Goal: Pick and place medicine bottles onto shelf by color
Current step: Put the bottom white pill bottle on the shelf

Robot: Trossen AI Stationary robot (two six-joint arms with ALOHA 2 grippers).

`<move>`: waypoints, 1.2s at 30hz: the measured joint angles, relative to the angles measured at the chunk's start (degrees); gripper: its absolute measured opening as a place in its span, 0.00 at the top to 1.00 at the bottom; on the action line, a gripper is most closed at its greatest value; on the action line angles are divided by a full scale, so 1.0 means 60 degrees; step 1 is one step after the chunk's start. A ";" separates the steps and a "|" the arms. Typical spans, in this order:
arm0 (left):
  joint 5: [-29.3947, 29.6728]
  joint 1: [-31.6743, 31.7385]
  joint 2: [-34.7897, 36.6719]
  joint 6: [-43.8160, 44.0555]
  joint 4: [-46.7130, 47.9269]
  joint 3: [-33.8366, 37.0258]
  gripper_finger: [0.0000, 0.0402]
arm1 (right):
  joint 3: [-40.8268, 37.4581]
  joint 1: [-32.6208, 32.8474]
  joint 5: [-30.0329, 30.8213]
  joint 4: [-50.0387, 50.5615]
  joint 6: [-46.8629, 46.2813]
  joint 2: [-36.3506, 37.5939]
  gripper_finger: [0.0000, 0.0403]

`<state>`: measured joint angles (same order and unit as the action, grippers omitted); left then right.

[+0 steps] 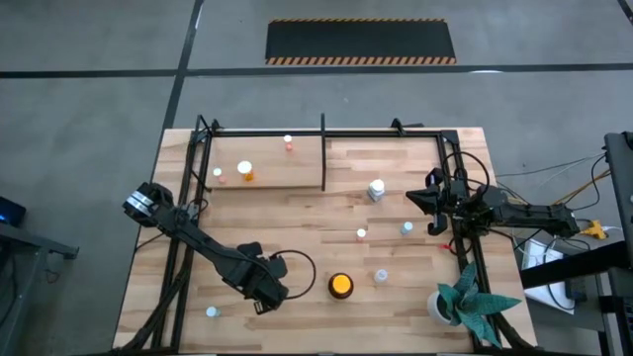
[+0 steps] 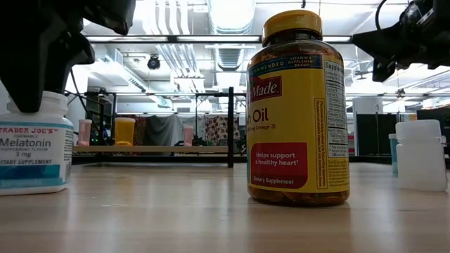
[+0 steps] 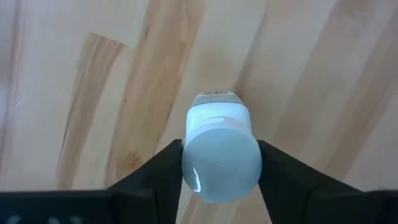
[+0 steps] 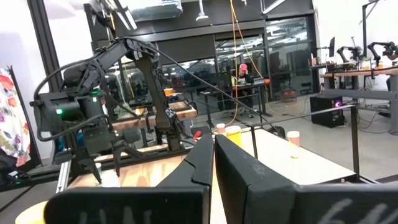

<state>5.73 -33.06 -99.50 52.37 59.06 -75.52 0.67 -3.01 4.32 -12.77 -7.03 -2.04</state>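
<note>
A small white bottle [image 3: 221, 152] with a pale blue cap is upright at the desk [image 1: 297, 222], its long axis vertical and its cap turned up toward the wrist camera. It is flanked by the fingers of the left gripper [image 3: 221, 165], one on each side and just at the cap's edges; firm clamping cannot be told. This is at the near left part of the desk. The right gripper [image 4: 213, 155] is held above the desk's right side, fingers pressed together, empty. The shelf [image 1: 323, 148] is seen along the far edge.
</note>
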 joint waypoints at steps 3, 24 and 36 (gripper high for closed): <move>-0.0126 0.0043 0.0003 -0.0400 0.0016 -0.0521 0.60 | 0.0000 0.0000 0.0004 0.0017 0.0000 0.0000 0.98; 0.1190 0.3171 -0.0405 -0.8175 0.4529 -0.5275 0.59 | 0.0000 0.0000 0.0025 0.0021 0.0029 0.0000 0.98; 0.2347 0.6491 0.0840 -1.3431 0.4972 -0.5599 0.59 | 0.0000 0.0000 0.0028 0.0025 0.0199 0.0000 0.98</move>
<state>19.81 5.89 -94.46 -28.22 88.89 -109.12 0.67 -3.01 4.49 -12.62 -5.83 -2.04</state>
